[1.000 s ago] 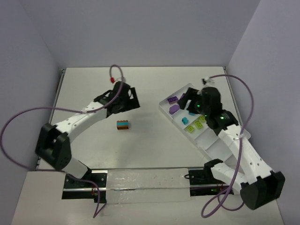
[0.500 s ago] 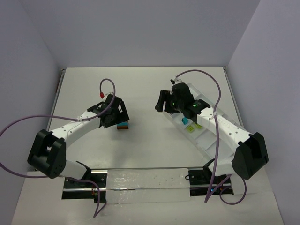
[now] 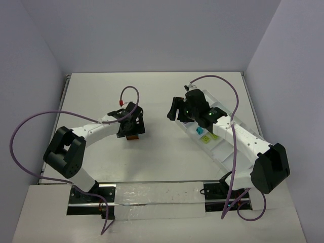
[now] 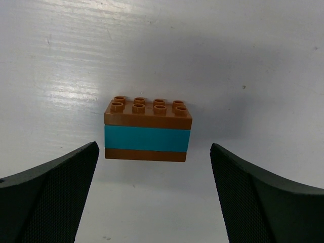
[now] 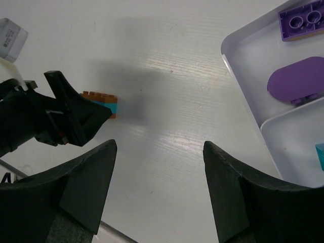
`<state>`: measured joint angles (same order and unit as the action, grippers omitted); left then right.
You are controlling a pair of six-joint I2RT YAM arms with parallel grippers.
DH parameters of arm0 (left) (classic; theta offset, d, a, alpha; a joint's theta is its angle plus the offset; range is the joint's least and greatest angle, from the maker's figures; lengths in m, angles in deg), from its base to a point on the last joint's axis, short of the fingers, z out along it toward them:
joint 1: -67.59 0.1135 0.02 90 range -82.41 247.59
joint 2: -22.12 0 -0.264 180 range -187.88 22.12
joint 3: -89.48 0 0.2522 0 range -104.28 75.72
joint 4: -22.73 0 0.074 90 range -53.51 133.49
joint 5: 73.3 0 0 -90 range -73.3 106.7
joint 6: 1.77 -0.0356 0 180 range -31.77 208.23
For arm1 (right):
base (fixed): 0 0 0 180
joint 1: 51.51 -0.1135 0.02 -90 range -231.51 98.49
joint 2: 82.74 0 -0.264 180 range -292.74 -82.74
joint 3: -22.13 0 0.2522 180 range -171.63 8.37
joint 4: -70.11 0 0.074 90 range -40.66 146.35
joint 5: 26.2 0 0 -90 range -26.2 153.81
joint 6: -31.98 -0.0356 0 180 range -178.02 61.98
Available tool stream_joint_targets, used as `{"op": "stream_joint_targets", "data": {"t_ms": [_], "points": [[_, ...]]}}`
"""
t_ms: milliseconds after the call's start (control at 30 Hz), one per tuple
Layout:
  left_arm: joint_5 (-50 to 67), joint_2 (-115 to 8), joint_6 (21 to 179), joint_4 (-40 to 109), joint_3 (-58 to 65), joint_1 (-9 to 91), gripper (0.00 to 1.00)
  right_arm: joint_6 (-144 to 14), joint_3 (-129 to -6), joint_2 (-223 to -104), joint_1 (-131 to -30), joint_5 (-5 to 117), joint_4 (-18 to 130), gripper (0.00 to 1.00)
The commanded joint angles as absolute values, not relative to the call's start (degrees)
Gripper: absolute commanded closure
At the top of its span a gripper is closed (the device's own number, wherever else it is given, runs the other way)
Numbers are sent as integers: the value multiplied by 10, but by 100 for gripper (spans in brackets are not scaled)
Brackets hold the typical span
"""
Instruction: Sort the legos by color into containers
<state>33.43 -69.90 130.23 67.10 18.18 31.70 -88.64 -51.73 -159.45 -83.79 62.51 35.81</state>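
Observation:
A lego clump [image 4: 148, 129], orange-brown over teal over orange-brown, stands on the white table. In the top view it [image 3: 133, 137] is mostly hidden under my left gripper [image 3: 132, 129]. My left gripper [image 4: 153, 169] is open, just short of the clump, one finger to each side. My right gripper [image 3: 175, 109] is open and empty above the table by the white tray's [image 3: 220, 150] left end. In the right wrist view [image 5: 159, 152] it faces the clump [image 5: 104, 99]. The tray [image 5: 238, 86] holds two purple legos [image 5: 296, 81], a teal one [image 3: 199, 131] and lime green ones [image 3: 208, 136].
My left arm's black wrist [image 5: 50, 111] fills the left of the right wrist view. Purple cables [image 3: 30, 126] loop off both arms. Grey walls enclose the table on three sides. A metal rail [image 3: 152, 195] runs along the near edge.
My left gripper has swung towards the bases, onto the clump. My right gripper left the tray's middle for its left end a second ago and has since held still.

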Motion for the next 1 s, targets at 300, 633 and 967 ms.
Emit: {"op": "stream_joint_targets", "data": {"t_ms": [300, 633, 967], "points": [[351, -738, 1279, 646, 160, 310, 10, -891, -528, -1575, -842, 635, 380, 23], [329, -738, 1279, 629, 158, 308, 23, -892, -525, -1577, -842, 635, 380, 23], [335, -740, 1285, 634, 156, 306, 51, -893, -524, -1574, -842, 637, 375, 23]]}}
